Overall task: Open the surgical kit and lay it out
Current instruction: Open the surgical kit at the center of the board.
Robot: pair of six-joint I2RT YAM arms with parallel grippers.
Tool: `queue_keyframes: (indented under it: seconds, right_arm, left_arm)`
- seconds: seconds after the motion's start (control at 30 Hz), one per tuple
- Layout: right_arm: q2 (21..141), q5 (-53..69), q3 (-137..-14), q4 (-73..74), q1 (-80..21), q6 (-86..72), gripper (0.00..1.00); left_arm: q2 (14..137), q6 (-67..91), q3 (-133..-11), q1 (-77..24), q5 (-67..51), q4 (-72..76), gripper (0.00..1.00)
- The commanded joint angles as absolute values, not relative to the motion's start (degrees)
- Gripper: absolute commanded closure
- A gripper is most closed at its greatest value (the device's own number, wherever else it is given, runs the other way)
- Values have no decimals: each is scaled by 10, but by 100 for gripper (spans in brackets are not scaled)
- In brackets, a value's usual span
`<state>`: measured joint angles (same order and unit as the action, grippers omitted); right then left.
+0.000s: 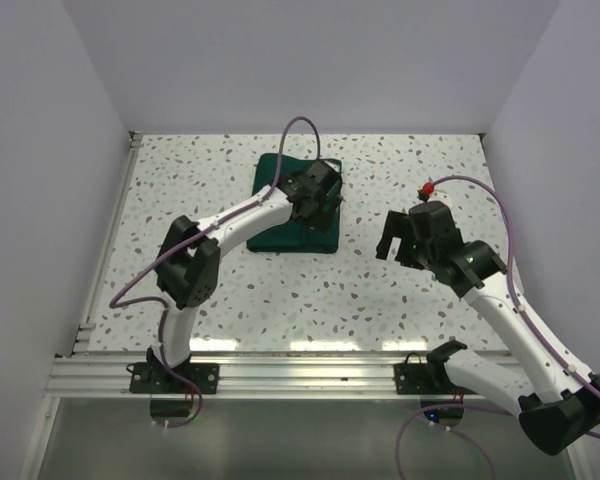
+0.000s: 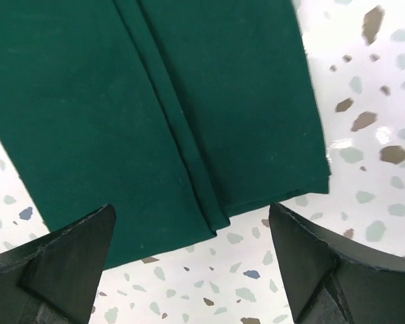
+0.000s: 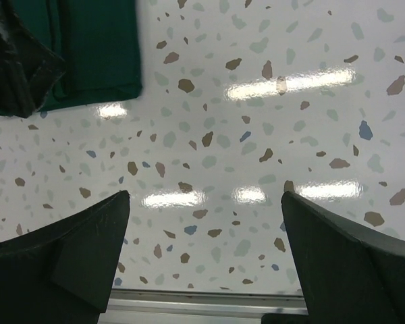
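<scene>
- Overhead: the dark green cloth wrap (image 1: 273, 232) lies folded shut on the counter (image 1: 180, 180); nothing is laid out yet.
- Left wrist: the left end effector (image 2: 191, 217) gapes over the wrap's edge (no grip).
- Right wrist: the right end effector (image 3: 206, 196) is spread, empty, off to the side.

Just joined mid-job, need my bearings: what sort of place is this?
Probably a lab test cell: a speckled table boxed in by plain white walls, an aluminium rail along its near edge, and the folded green wrap lying on it.
</scene>
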<state>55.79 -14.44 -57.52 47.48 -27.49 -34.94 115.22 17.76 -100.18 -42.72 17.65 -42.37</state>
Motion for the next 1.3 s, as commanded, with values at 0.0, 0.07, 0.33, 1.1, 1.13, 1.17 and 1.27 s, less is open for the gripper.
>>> queue_keyframes:
  seconds: [0.0, 0.07, 0.33, 1.1, 1.13, 1.17, 1.27]
  right_arm:
    - [548, -166, -576, 490, -277, -349, 2]
    - [548, -174, -577, 493, -278, -348, 2]
    - [546, -185, -580, 499, -277, -347, 2]
    - [780, -79, -759, 418, -309, -323, 6]
    - [802, -76, -780, 419, -319, -318, 6]
    - [829, -69, -827, 425, -331, -309, 6]
    - [937, -65, -937, 449, -380, -294, 6]
  left_arm:
    - [1189, 171, -1026, -425, 214, -448, 0]
    - [1205, 170, -1027, -426, 221, -449, 0]
    - [1250, 175, -1027, -426, 233, -444, 2]
    - [1045, 194, -938, -224, 217, -426, 100]
    - [1027, 197, -909, -203, 223, -423, 100]
    - [1009, 201, -894, -182, 223, -423, 100]
    - [953, 216, -824, -83, 207, -421, 1]
